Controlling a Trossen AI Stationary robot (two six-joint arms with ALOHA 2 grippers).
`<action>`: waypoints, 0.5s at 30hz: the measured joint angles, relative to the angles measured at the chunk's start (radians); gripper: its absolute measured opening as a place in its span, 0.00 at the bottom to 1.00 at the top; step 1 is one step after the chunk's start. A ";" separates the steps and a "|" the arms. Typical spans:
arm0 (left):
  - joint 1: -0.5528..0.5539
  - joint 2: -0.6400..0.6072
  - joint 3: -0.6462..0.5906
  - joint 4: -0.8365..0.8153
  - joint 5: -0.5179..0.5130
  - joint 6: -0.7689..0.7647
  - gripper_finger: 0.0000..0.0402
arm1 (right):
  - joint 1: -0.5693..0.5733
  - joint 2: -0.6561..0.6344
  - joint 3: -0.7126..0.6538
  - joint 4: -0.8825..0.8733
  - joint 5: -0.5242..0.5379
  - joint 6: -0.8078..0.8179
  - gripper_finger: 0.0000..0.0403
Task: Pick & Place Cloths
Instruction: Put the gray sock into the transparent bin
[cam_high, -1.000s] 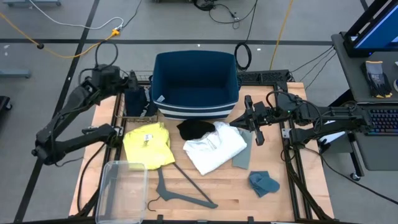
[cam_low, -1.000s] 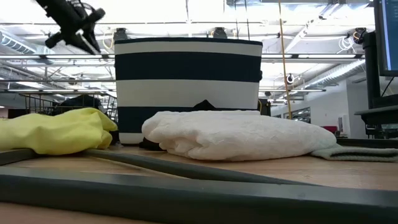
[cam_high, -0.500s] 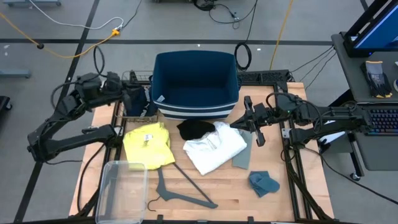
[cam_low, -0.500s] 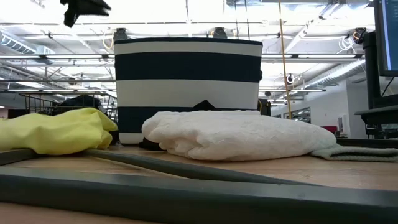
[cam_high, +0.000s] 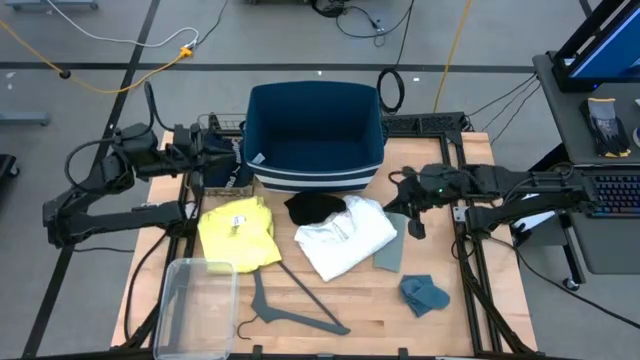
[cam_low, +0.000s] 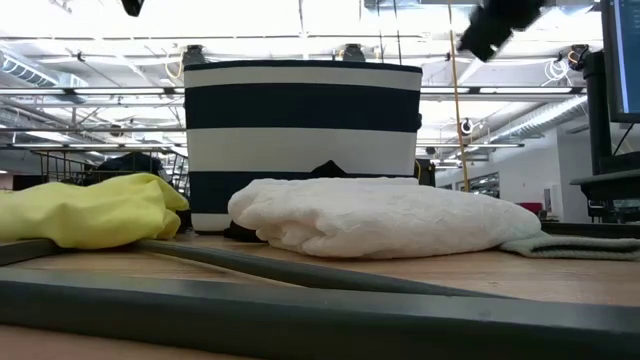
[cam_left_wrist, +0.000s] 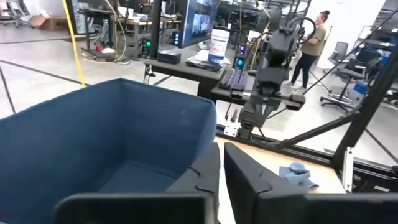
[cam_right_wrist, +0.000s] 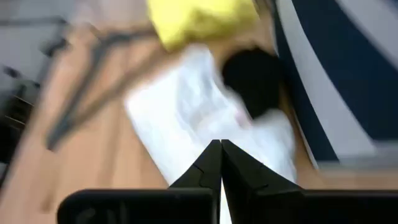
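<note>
The yellow cloth (cam_high: 238, 232), the black cloth (cam_high: 314, 207) and the white cloth (cam_high: 345, 238) lie on the table in front of the navy bin (cam_high: 315, 135). A grey-green cloth (cam_high: 390, 250) and teal rags (cam_high: 424, 293) lie nearer the right edge. A dark cloth (cam_high: 218, 168) sits left of the bin. My right gripper (cam_high: 398, 205) is shut and hovers above the white cloth's right edge, pointing at the white cloth (cam_right_wrist: 186, 106). My left gripper (cam_high: 203, 152) is shut, up beside the bin's left wall (cam_left_wrist: 112, 143).
A grey hanger (cam_high: 290, 310) and a clear plastic tub (cam_high: 195, 305) lie at the near left. The striped bin (cam_low: 300, 130) stands at the far edge behind the white cloth (cam_low: 380, 215). Bare wood shows at the near right. A person (cam_left_wrist: 313, 37) stands in the room beyond.
My left arm has stayed by the bin's left side and risen out of the low view. My right gripper has tipped down toward the white cloth and now shows high in the low view. No cloth has moved.
</note>
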 joint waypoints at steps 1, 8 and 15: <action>-0.002 0.000 0.000 0.000 -0.003 0.001 0.02 | 0.000 0.000 0.000 -0.042 0.024 0.018 0.00; -0.002 0.000 0.000 0.000 -0.007 0.001 0.07 | -0.001 0.001 0.000 -0.231 0.078 0.128 0.06; -0.002 0.020 0.000 -0.001 -0.055 -0.009 0.16 | -0.001 0.059 0.000 -0.298 0.074 0.175 0.24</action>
